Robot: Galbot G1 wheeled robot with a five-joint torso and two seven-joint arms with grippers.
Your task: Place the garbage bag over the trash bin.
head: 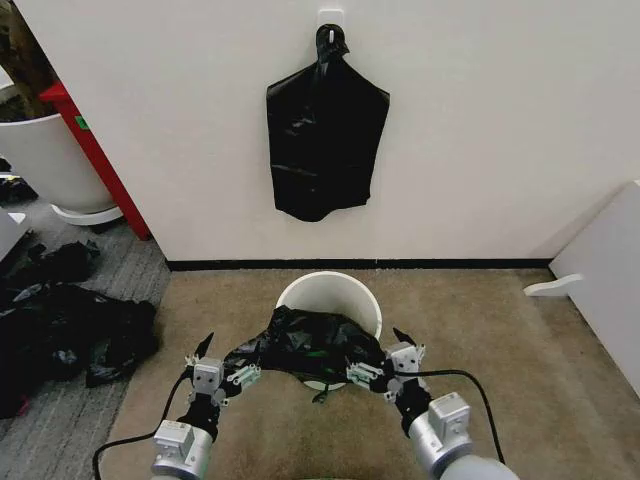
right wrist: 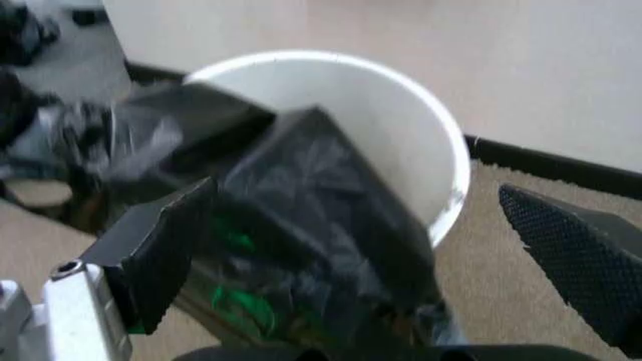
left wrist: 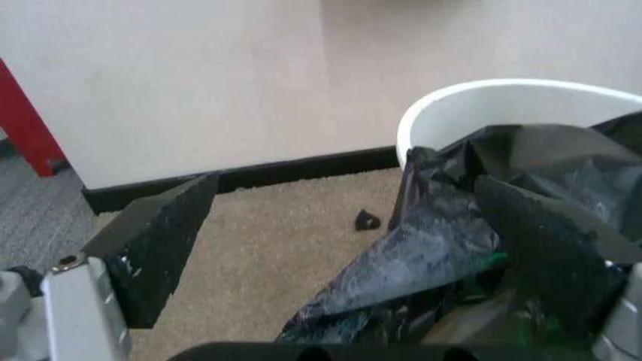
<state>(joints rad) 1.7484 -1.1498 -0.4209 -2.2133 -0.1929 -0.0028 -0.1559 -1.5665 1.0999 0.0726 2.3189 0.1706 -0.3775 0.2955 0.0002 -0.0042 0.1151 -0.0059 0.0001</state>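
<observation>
Head view: garbage bag (head: pixel 300 345) draped over the near rim of the trash bin (head: pixel 345 293).
The bin stands on the beige carpet (head: pixel 500 350) near the wall's black baseboard (head: pixel 400 264). The bag's two ends lie beside the left gripper (head: pixel 215 365) and right gripper (head: pixel 395 362), both spread wide, nothing clamped. A knotted black bag bunch (head: pixel 325 150) hangs on the wall above.

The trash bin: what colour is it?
Cream-white, seen best in the head view: the trash bin.
</observation>
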